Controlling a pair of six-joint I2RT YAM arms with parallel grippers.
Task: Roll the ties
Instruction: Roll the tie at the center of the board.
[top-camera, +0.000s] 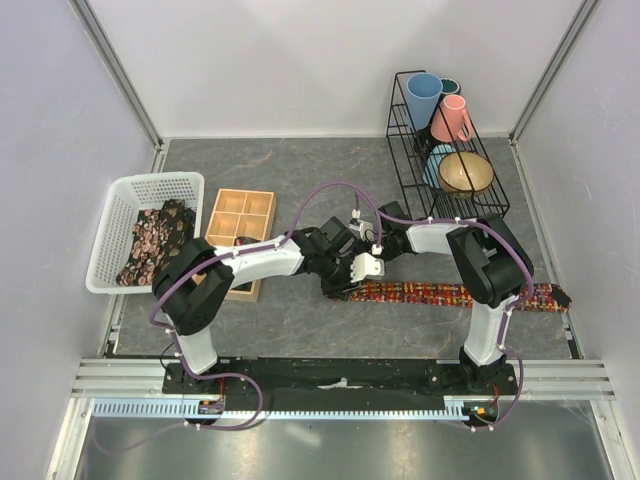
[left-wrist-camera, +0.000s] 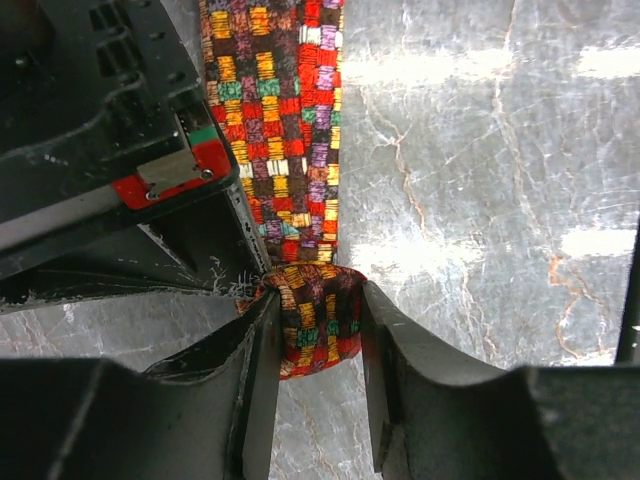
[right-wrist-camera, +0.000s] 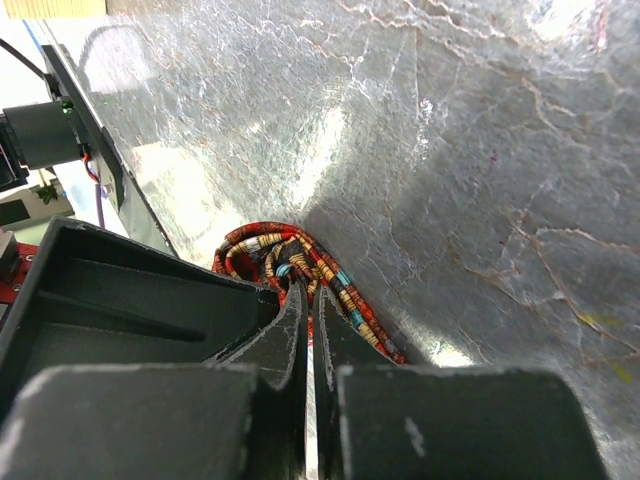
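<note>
Where the grey, marble-veined table (top-camera: 300, 170) spreads flat between white walls, a black wire rack (top-camera: 400, 150) stands at its far right, holding smooth cups and a round wooden bowl (top-camera: 465, 172). At the left edge sits a white plastic lattice basket (top-camera: 110, 210) with dark floral ties (top-camera: 155, 240) heaped inside. Just beside it is a pale wooden tray (top-camera: 240, 213) split into several square compartments. A long, narrow checked tie (top-camera: 440, 293), woven in small red, orange, yellow and purple blocks, lies flat across the near middle of the table towards the right. Its left end is curled into a small, soft roll. The left gripper (left-wrist-camera: 318, 300) has its jaws partly apart, clamping that roll from both sides. The right gripper (right-wrist-camera: 305, 290) has its jaws pressed together at the roll's layered edge.
</note>
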